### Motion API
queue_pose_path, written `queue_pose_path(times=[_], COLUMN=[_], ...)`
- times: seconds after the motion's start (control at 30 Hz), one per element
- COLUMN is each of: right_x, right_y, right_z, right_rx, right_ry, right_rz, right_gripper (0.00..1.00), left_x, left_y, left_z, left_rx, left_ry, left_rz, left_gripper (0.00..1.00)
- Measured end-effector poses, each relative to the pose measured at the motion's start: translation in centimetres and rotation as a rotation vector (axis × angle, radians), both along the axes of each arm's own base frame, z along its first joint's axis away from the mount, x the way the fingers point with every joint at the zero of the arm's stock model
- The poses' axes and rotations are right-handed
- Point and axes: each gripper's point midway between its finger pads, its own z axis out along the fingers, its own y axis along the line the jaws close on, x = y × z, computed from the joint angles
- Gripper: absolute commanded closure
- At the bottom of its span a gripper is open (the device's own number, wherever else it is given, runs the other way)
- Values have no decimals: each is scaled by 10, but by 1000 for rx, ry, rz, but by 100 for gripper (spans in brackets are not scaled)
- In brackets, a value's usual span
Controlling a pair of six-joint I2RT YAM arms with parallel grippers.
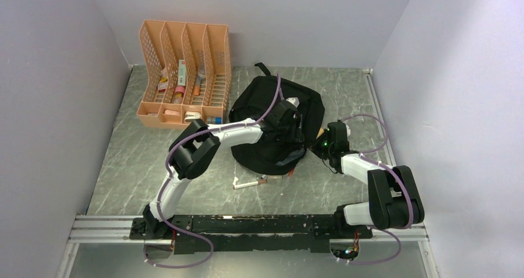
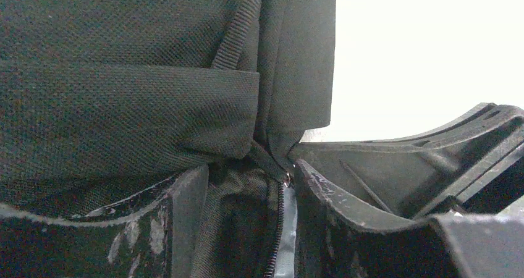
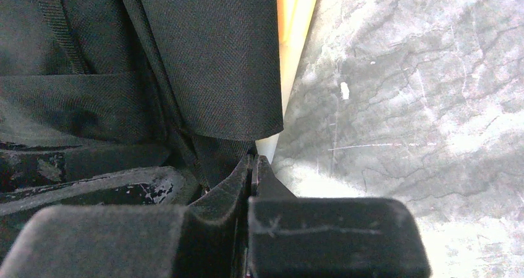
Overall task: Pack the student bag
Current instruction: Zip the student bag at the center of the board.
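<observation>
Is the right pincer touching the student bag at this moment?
Touching. The right wrist view shows the right pincer shut, with black fabric of the student bag running down into its closed fingertips.

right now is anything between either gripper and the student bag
Nothing visible stands between them. The left gripper is open around a fold of the student bag. The right gripper is shut at the bag's right-hand edge and appears to be pinching the fabric there.

Peach slotted file rack (image 1: 185, 68) far left, small items in its compartments; grey marbled tabletop (image 1: 136, 167); pale walls (image 1: 247, 18) around.
</observation>
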Motion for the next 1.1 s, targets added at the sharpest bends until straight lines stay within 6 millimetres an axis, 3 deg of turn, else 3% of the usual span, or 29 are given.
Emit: queue_pose_path(times=[0.37,0.6,1.1], right_x=[0,0,-1], right_y=[0,0,0], right_z=[0,0,0], right_rx=[-1,-1,-4], right_ry=[0,-1,0], right_rz=[2,2,3], right_gripper=[100,100,100], left_x=[1,1,2], left_y=[0,0,-4], left_z=[27,28,31], left_rx=[-17,-24,-45], left_ry=[-36,-27,-13], left_rz=[32,44,58], left_gripper=[48,53,54])
